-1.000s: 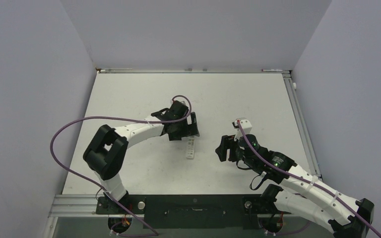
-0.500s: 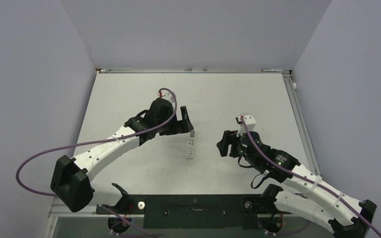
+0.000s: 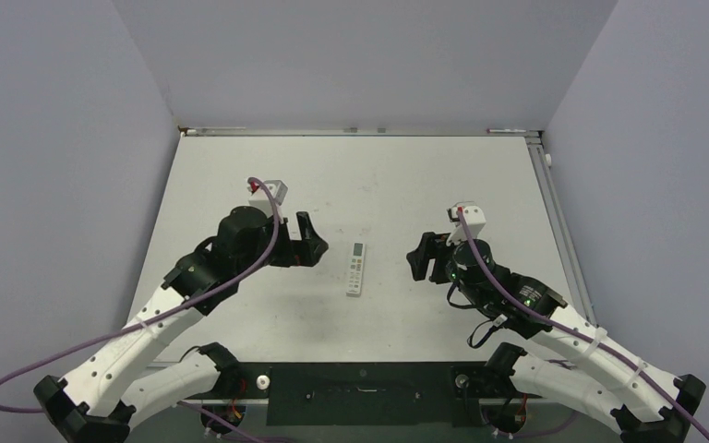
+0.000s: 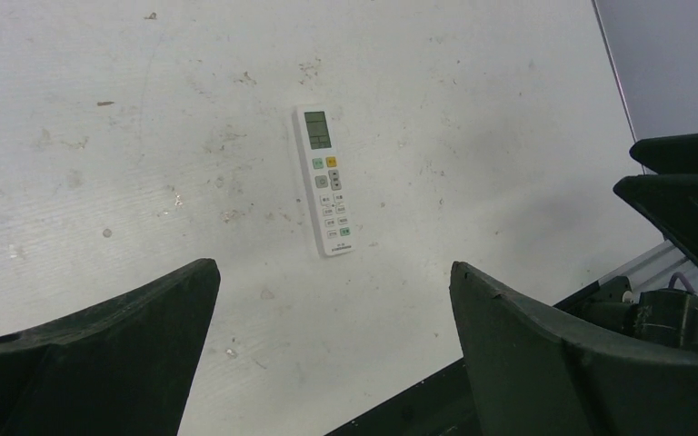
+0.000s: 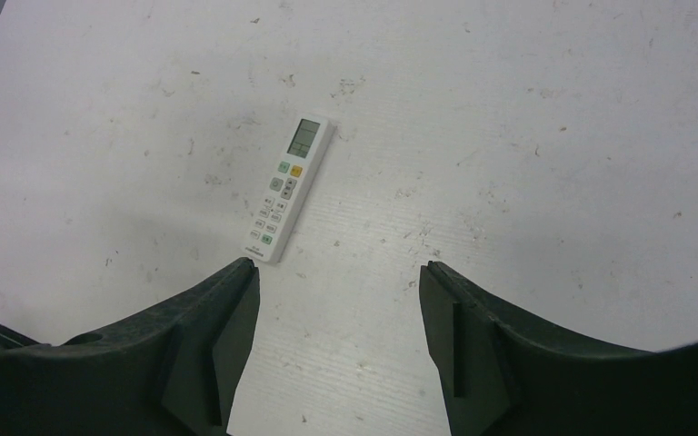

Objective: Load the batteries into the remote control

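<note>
The white remote control [image 3: 356,269] lies face up on the table between the two arms, its small screen end toward the far side. It also shows in the left wrist view [image 4: 324,192] and in the right wrist view [image 5: 287,189]. My left gripper [image 3: 308,251] hangs to the left of the remote, open and empty [image 4: 334,277]. My right gripper [image 3: 418,257] hangs to the right of it, open and empty [image 5: 338,272]. No batteries are in view.
The white table [image 3: 406,185] is bounded by grey walls at the back and on both sides. A metal rail [image 3: 559,221] runs along its right edge. The black base plate [image 3: 360,388] lies along the near edge.
My left arm has drawn back to the left and away from the remote, which it stood over a second ago. My right gripper has risen slightly. The remote lies where it was.
</note>
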